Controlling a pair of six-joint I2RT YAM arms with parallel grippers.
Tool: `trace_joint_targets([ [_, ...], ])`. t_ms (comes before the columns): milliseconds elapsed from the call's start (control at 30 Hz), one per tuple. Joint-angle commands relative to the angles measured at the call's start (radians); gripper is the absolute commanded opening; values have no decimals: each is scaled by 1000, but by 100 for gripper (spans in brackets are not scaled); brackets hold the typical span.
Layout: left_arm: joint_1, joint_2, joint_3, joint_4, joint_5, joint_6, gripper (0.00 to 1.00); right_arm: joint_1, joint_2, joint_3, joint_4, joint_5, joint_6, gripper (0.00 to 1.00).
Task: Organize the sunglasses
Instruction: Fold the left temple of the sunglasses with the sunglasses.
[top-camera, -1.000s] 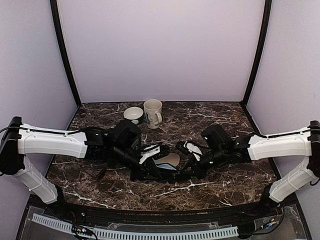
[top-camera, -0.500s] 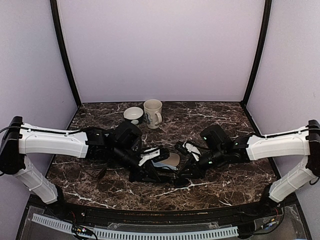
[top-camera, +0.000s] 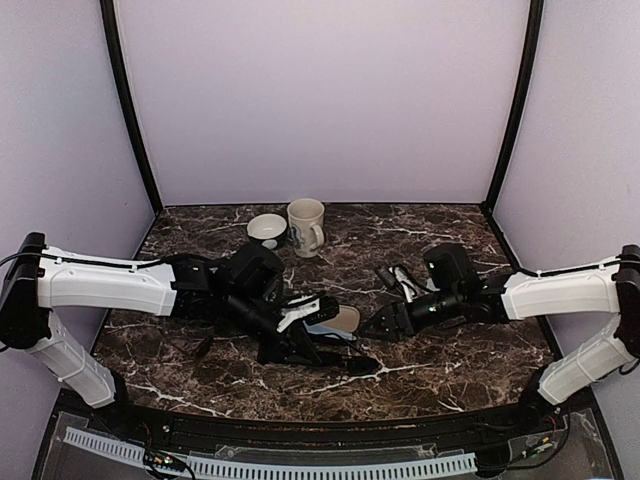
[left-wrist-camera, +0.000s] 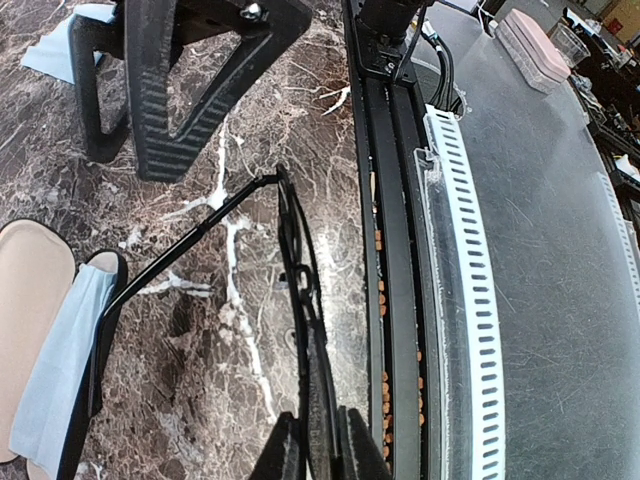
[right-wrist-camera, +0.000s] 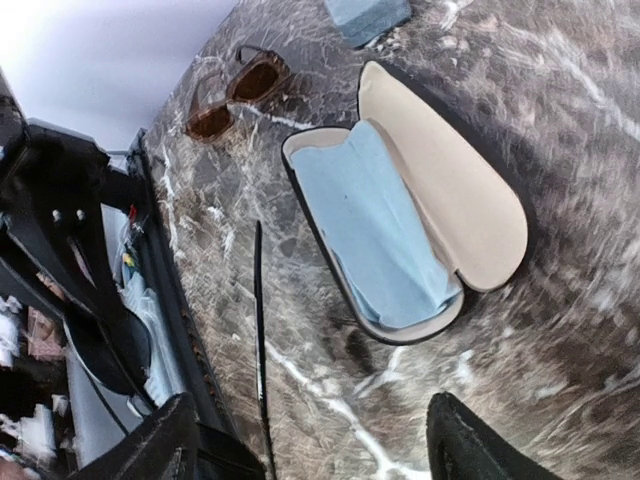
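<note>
My left gripper (left-wrist-camera: 322, 458) is shut on the rim of the black thin-framed sunglasses (left-wrist-camera: 298, 262), held on edge just above the marble, one thin arm (left-wrist-camera: 180, 250) swung out toward the open case (left-wrist-camera: 45, 330). In the top view the left gripper (top-camera: 302, 340) holds the sunglasses (top-camera: 345, 360) in front of the case (top-camera: 340, 320). My right gripper (top-camera: 382, 325) stands open to the right of the case, holding nothing. In its wrist view its jaws stand wide apart around bare marble, beside the blue-lined case (right-wrist-camera: 375, 225) and that thin arm (right-wrist-camera: 258, 330). Brownish sunglasses (right-wrist-camera: 235, 92) lie beyond the case.
A cream mug (top-camera: 306, 226) and a small bowl (top-camera: 267, 230) stand at the back centre. A grey-blue case (right-wrist-camera: 365, 15) lies past the open case. The table's front rail (left-wrist-camera: 400, 250) runs close beside the held sunglasses.
My right gripper has opened, let go of the black sunglasses and drawn back to the right. The left gripper has stayed shut on the frame, about where it was.
</note>
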Motion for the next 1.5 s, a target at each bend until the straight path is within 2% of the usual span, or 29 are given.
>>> trace_joint_targets([
  [0, 4, -19, 21, 1, 16, 17, 7, -12, -12, -65, 206, -183, 163, 89],
  [167, 4, -19, 22, 7, 11, 14, 6, -3, -23, -127, 348, -269, 214, 99],
  [367, 4, -22, 24, 11, 4, 9, 6, 59, 8, -96, 320, -276, 167, 100],
  [467, 4, -24, 25, 11, 2, 5, 6, 90, 27, -59, 246, -240, 120, 100],
  [833, 4, -47, -2, 41, 3, -8, 6, 110, -29, -58, 189, -135, 58, 96],
  [1100, 5, -51, -7, 60, -4, -16, 6, 129, -26, -38, 134, -144, 3, 86],
  [1300, 8, -54, -12, 76, 3, -26, 5, 153, -17, -23, 111, -141, -30, 84],
  [1467, 11, -52, -17, 80, 5, -29, 5, 155, -27, -26, 140, -151, -31, 75],
])
